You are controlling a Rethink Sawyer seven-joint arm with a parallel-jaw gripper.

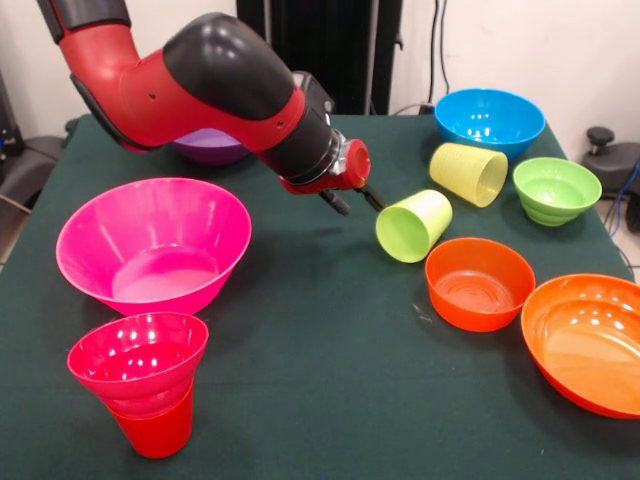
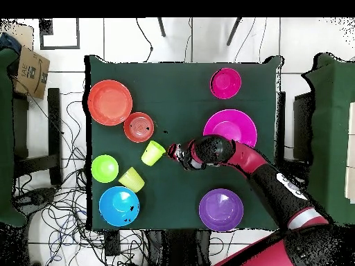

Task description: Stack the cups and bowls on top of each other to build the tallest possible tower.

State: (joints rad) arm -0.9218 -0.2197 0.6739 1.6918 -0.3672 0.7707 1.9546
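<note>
Green-clothed table (image 1: 330, 400); jaws (image 1: 356, 200) near tipped lime green cup (image 1: 413, 226).

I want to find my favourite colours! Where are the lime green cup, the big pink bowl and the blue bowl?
Lime green tapered plastic cup (image 1: 413, 226): front view, on its tipped-over side wall.
Large glossy pink plastic bowl (image 1: 190, 265): front view, on its outer wall.
Glossy blue round plastic bowl (image 2: 118, 206): overhead view, on its inside bottom.

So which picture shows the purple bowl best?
The overhead view: the whole purple bowl shows from above, its round rim clear. In the front view the arm hides most of the bowl.
</note>
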